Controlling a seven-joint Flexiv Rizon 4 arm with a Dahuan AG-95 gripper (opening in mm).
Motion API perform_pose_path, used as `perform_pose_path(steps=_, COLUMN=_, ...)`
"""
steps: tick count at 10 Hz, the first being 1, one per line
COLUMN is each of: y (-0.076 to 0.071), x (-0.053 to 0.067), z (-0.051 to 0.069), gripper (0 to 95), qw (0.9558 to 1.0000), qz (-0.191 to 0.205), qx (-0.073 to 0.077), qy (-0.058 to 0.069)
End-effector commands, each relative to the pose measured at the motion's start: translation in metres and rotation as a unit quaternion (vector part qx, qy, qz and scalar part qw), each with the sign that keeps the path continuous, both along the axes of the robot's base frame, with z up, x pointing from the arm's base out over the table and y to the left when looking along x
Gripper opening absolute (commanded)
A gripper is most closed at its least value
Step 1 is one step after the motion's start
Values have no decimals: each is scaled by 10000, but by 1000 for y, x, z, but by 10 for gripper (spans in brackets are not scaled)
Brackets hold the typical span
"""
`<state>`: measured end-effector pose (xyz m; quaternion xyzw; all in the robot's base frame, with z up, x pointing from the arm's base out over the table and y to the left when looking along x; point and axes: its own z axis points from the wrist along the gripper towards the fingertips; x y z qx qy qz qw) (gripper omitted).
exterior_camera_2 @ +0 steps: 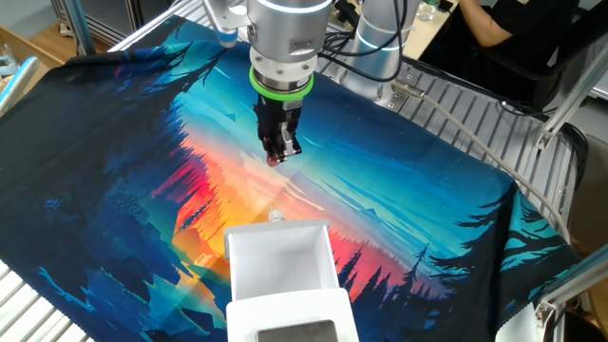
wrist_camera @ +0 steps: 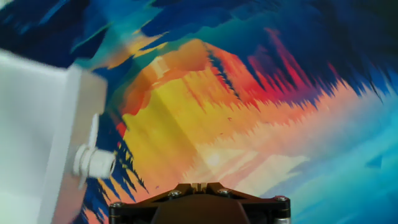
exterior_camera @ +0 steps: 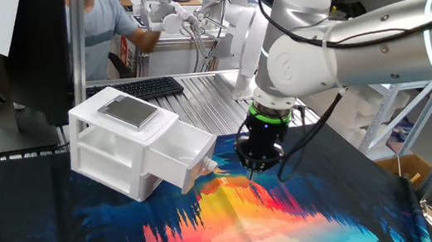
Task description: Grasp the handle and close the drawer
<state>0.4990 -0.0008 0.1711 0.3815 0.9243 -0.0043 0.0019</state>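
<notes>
Nothing between pincer [exterior_camera_2: 282, 152] and handle [exterior_camera_2: 276, 217].

White-knobbed drawer [exterior_camera: 180, 156] pulled open

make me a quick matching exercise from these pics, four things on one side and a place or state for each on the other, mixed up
1. drawer
2. handle
3. gripper
4. keyboard

a. above the cloth, holding nothing
b. pulled out of the cabinet
c. on the slatted metal surface behind the cabinet
d. sticking out from the drawer front

Pairs: 1-b, 2-d, 3-a, 4-c
</notes>
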Motion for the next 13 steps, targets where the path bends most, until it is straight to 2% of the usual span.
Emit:
perform_pose_path(steps=1, y=0, x=0, z=1, gripper=0, qw=9917, qz=-1284, qx=57, qy=6)
perform_pose_path(steps=3, y=0, x=0, z=1, gripper=0, qw=9781, qz=-2082, qx=50, qy=-6)
perform_pose_path(steps=4, y=0, x=0, z=1, gripper=0, qw=9669, qz=-2551, qx=55, qy=-11)
perform_pose_path(steps=6, y=0, x=0, z=1, gripper=0, qw=9532, qz=-3024, qx=56, qy=-11)
perform_pose_path(steps=7, y=0, x=0, z=1, gripper=0, qw=9401, qz=-3409, qx=49, qy=0)
perform_pose_path(steps=8, y=0, x=0, z=1, gripper=0, qw=9324, qz=-3613, qx=58, qy=20)
perform_pose_path(steps=9, y=0, x=0, z=1, gripper=0, qw=9207, qz=-3900, qx=119, qy=64)
perform_pose_path(steps=10, y=0, x=0, z=1, gripper=0, qw=9125, qz=-4088, qx=132, qy=81)
perform_pose_path(steps=11, y=0, x=0, z=1, gripper=0, qw=9100, qz=-4143, qx=128, qy=80)
perform_pose_path(steps=12, y=1, x=0, z=2, gripper=190, qw=9092, qz=-4162, qx=108, qy=73)
perform_pose_path(steps=13, y=3, x=-1, z=3, gripper=190, qw=9085, qz=-4178, qx=69, qy=55)
